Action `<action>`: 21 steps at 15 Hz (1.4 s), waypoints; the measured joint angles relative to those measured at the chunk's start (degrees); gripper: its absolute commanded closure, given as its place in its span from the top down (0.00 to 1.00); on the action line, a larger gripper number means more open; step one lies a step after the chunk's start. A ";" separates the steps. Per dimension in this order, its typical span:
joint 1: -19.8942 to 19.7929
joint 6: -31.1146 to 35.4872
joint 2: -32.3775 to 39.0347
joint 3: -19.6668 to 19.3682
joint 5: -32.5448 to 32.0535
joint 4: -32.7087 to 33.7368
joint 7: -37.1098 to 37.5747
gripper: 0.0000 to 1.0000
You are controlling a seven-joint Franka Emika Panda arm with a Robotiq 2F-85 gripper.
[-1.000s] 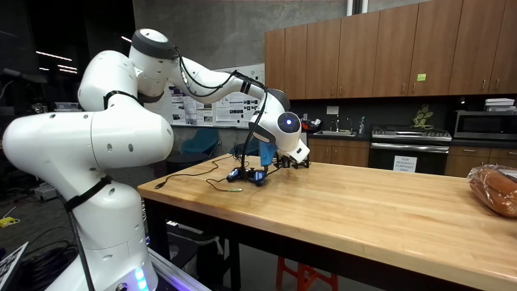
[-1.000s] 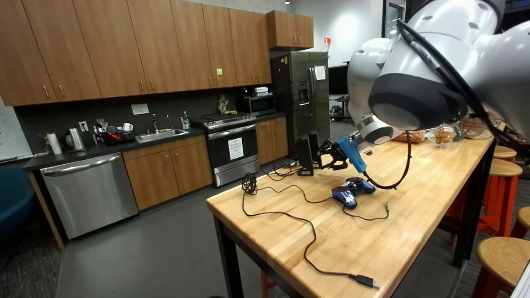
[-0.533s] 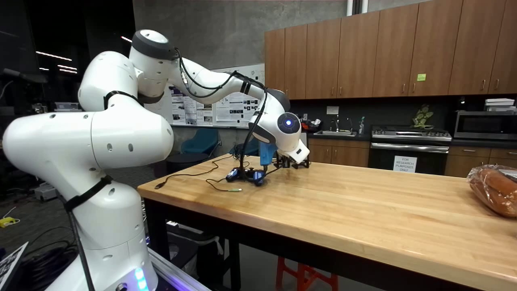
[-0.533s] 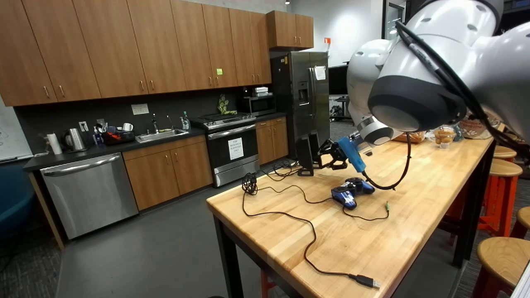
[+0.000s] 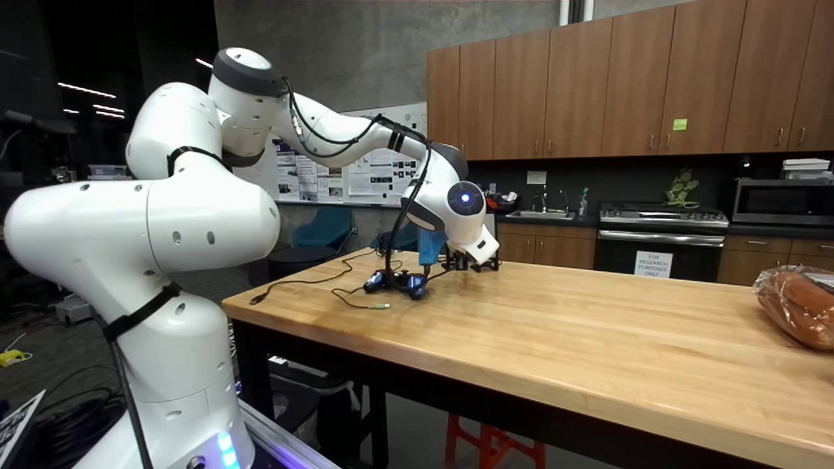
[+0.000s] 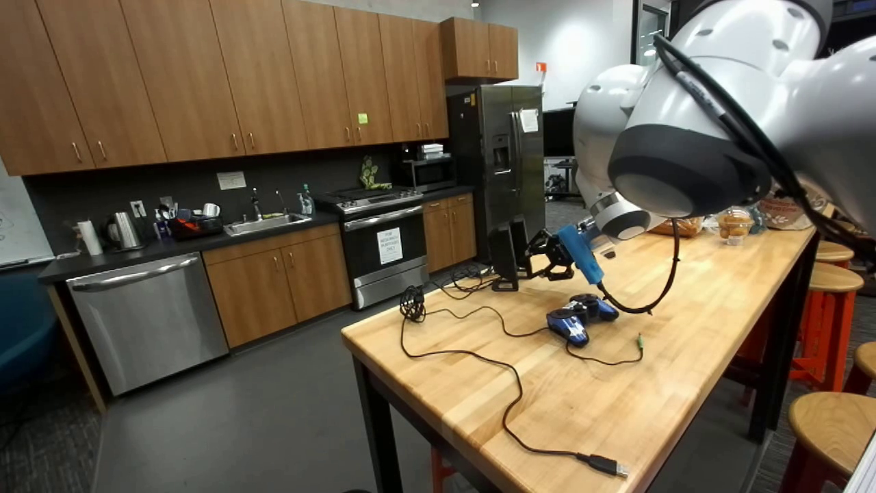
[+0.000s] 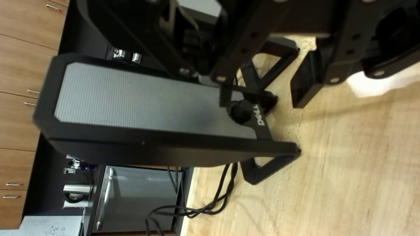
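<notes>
- My tool [image 7: 263, 95] has its fingers parted, with nothing gripped between them; it points at the speaker [image 7: 144, 101] just ahead.
- That speaker stands upright on the tabletop [image 6: 479, 390], near the kitchen-side edge. In the wrist view one finger overlaps the rim of its knob [image 7: 242, 112]; whether the two touch, I cannot tell.
- Tipping looks the likeliest trouble to me: a forward push high on that tall, narrow body would rock it back toward the edge.
- Closing off-centre could turn the knob by accident or slip past it, since only one finger lies by it.
- The cable loop [image 6: 676, 257] hanging behind my tool could snag the game controller [image 6: 582, 318] if I swung low, as they are near each other.
- Counted: two dark upright panels [image 6: 504, 257] in an exterior view, which I take for a pair of speakers; one knob; one game controller; two loose plugs, a USB plug [image 6: 602, 465] and a green-tipped plug [image 6: 640, 341]; one cable bundle [image 6: 412, 305]; one wrapped loaf [image 5: 796, 306], well apart from my tool.
</notes>
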 measured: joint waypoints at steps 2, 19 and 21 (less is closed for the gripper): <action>0.00 0.00 0.00 0.00 0.00 0.00 0.15 0.26; 0.00 -1.42 -0.12 -0.02 -0.51 -0.07 1.40 0.41; 0.00 -1.58 -0.21 -0.05 -0.51 -0.09 1.47 0.24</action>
